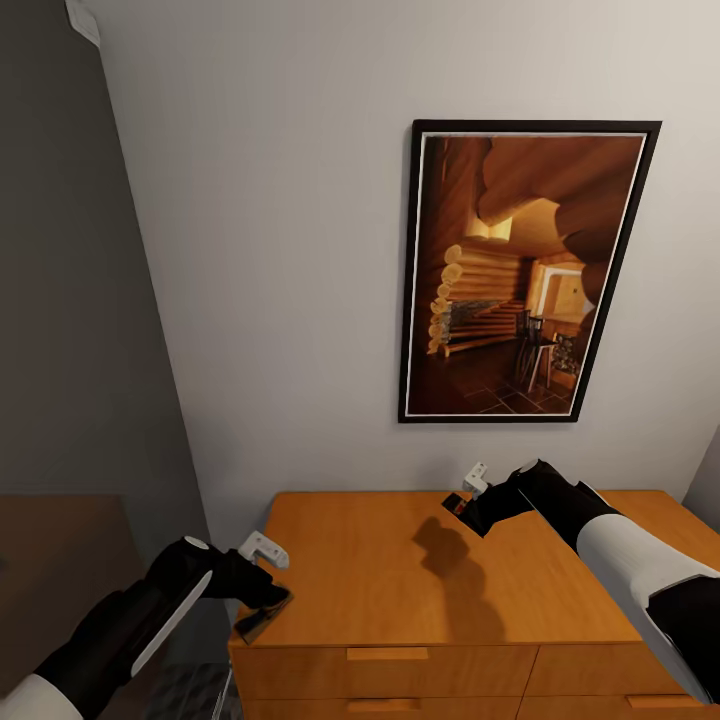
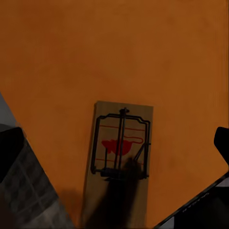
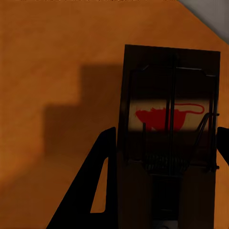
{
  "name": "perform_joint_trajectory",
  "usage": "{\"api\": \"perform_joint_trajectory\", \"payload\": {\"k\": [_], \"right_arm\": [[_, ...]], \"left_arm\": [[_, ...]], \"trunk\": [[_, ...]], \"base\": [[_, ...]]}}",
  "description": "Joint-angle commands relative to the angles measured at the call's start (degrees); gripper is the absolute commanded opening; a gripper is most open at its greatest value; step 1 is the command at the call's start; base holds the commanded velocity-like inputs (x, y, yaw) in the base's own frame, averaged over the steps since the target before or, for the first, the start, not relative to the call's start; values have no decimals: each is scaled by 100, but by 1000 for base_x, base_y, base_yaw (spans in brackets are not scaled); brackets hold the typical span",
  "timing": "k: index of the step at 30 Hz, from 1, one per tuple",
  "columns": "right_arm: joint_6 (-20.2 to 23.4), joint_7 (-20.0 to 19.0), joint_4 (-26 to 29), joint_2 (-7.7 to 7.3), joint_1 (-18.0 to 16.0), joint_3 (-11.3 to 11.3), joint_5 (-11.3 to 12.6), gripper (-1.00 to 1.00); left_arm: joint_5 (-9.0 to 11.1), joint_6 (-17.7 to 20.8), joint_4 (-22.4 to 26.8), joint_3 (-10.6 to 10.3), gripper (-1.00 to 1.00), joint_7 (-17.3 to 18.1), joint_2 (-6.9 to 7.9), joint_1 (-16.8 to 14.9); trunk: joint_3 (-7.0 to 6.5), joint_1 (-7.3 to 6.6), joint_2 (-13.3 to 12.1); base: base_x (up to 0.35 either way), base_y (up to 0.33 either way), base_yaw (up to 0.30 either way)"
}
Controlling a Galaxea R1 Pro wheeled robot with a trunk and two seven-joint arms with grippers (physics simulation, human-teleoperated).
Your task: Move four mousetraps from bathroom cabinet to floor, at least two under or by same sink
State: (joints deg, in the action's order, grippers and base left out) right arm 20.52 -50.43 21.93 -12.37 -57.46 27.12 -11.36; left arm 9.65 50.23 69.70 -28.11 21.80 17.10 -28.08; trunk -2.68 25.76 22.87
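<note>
The orange-brown cabinet (image 1: 400, 570) stands against the wall. One mousetrap (image 2: 121, 157), a tan board with dark wire and a red mark, lies flat on its top by the front left corner (image 1: 263, 613). My left gripper (image 1: 265, 550) (image 2: 116, 148) hovers over it, open, its fingers wide of the board and its shadow across the board's near end. Near the back of the cabinet top, my right gripper (image 1: 470, 492) (image 3: 167, 131) is shut on a second mousetrap (image 1: 459, 504) (image 3: 171, 114) and holds it clear of the wood. The sink is out of view.
A large framed picture of a log cabin (image 1: 525, 270) hangs on the white wall above the cabinet. Drawer fronts with wooden bar handles (image 1: 387, 653) face me. A grey wall (image 1: 70, 350) closes the left side, with a strip of dim patterned floor (image 1: 195, 692) beside the cabinet.
</note>
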Motion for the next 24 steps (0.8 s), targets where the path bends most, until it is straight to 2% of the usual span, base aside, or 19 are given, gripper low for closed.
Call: {"api": "perform_joint_trajectory", "payload": {"k": [1,12,24], "right_arm": [[40,-46,14,-2,1,-5,-24,-100],[41,-46,14,-2,2,-5,-24,-100],[44,-46,14,-2,0,-5,-25,-100]], "left_arm": [[40,31,-9,-11,100,-25,-23,-4],[28,56,-251,-11,100,-35,-183,-4],[30,49,-531,-6,100,-36,-195,-4]], "trunk": [[3,3,5],[3,3,5],[3,3,5]], "base": [[0,0,0],[0,0,0],[0,0,0]]}}
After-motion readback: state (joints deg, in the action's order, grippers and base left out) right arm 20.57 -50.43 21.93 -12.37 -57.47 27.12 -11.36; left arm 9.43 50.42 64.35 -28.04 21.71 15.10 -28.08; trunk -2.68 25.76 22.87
